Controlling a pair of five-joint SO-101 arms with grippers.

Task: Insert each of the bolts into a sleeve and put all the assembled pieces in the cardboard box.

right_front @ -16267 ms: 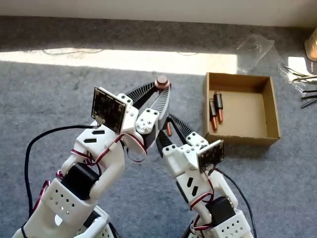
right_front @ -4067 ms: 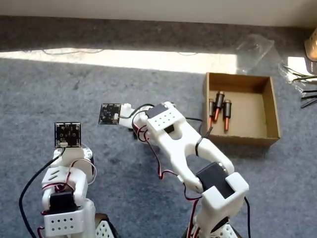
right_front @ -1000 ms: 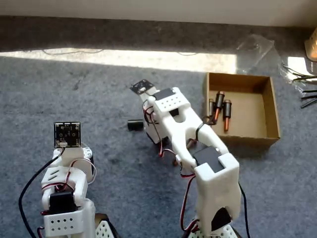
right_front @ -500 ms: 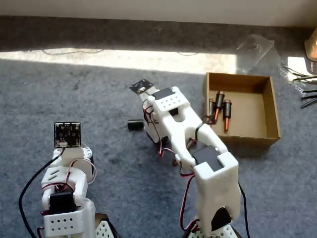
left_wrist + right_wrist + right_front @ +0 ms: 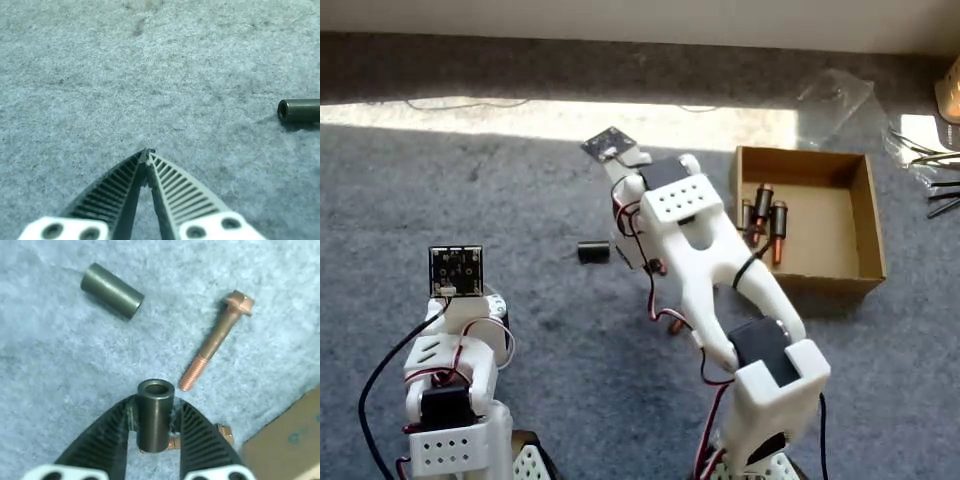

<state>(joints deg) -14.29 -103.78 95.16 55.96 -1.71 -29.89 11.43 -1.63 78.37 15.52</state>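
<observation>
The right end effector (image 5: 155, 405) is clamped on a dark sleeve (image 5: 155, 416), held with its open bore facing the wrist camera just above the grey carpet. The left end effector (image 5: 146, 152) is closed on nothing, its arm folded back at the near left. Close beside the held sleeve lies a copper bolt (image 5: 216, 339), its threaded tip pointing toward the end effector. The head of a second bolt (image 5: 223, 433) peeks out from behind the fingers. A loose sleeve (image 5: 112, 291) lies farther off on the carpet. The cardboard box (image 5: 800, 153) sits to the right with three assembled pieces (image 5: 763, 212) resting along its left side. The step in hand looks like presenting this sleeve so a bolt can go in. To do it well, the grip should stay firm around the sleeve's middle and leave the bore clear. The sleeve wants holding steady while the left arm picks up the nearby bolt by its head end and lines the threads up with the opening. Half a second ago the right arm sat lower and nearer the loose sleeve; it has since swung up and toward the box. Sixteen seconds ago the box held only two pieces, and both arms were meeting in mid-air.
</observation>
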